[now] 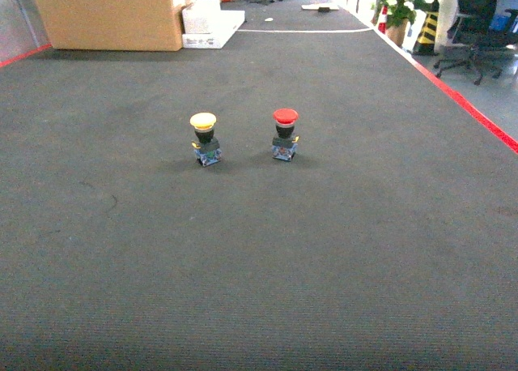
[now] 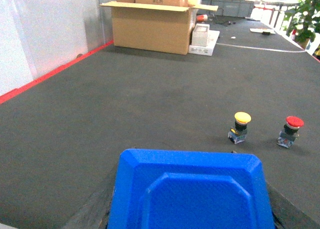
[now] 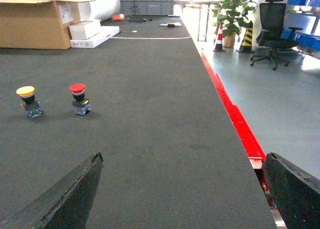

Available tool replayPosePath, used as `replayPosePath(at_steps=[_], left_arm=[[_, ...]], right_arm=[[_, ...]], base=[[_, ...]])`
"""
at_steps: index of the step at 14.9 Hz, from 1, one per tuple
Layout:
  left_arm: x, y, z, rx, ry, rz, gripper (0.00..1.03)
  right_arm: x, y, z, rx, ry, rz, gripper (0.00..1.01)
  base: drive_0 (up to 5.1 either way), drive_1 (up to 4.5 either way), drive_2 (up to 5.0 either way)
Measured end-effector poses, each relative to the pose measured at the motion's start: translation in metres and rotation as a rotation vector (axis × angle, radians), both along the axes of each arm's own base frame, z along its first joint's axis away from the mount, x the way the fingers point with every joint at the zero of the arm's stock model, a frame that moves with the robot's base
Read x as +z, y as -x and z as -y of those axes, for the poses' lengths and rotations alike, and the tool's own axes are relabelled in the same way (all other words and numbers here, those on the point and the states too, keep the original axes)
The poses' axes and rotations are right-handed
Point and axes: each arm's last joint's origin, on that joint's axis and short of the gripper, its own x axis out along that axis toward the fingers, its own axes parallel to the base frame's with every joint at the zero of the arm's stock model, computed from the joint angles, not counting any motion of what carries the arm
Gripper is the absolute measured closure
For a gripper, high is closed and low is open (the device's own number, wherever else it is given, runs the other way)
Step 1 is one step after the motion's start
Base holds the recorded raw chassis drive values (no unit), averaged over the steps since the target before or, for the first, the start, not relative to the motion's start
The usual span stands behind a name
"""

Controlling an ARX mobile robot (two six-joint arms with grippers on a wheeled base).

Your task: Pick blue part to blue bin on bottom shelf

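Note:
A blue part (image 2: pixel 192 189), bevelled and tray-like, fills the bottom of the left wrist view. It sits between the dark fingers (image 2: pixel 87 209) of my left gripper (image 2: pixel 191 191), which is shut on it. My right gripper (image 3: pixel 184 161) hangs open over the black belt (image 3: pixel 150 114) near its red edge, with nothing between its fingers. The blue part shows in the left wrist view, and the bottom shelf is out of view. Neither gripper appears in the head view.
A yellow-capped push button (image 1: pixel 204 138) and a red-capped one (image 1: pixel 285 133) stand side by side on the belt. A cardboard box (image 1: pixel 109 14) and white boxes (image 1: pixel 206 23) lie at the far end. The red frame (image 3: pixel 235 119) borders the belt's right side, with an office chair (image 3: pixel 272 29) beyond.

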Motion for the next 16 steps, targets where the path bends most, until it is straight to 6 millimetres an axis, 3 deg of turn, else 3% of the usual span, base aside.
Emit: replayPosePath(at_steps=[5,9,16], left_arm=[[0.0002,0.0002,-0.0002,0.0,0.011,0.004,0.59],[-0.0003,-0.0001,0.0,0.002,0.008,0.0,0.59],[0.0002,0.0001,-0.0003,0.004,0.011,0.003,0.59]], right_arm=[[0.0,0.0,0.0,0.0,0.0,0.0,0.03],[-0.0001,0.0,0.0,0.0,0.0,-0.002,0.03],[0.0,0.0,0.0,0.0,0.0,0.0,0.03]], base=[[0.0,0.0,0.0],[0.0,-2.52,2.6],[-1.6,-1.6,-1.6]])
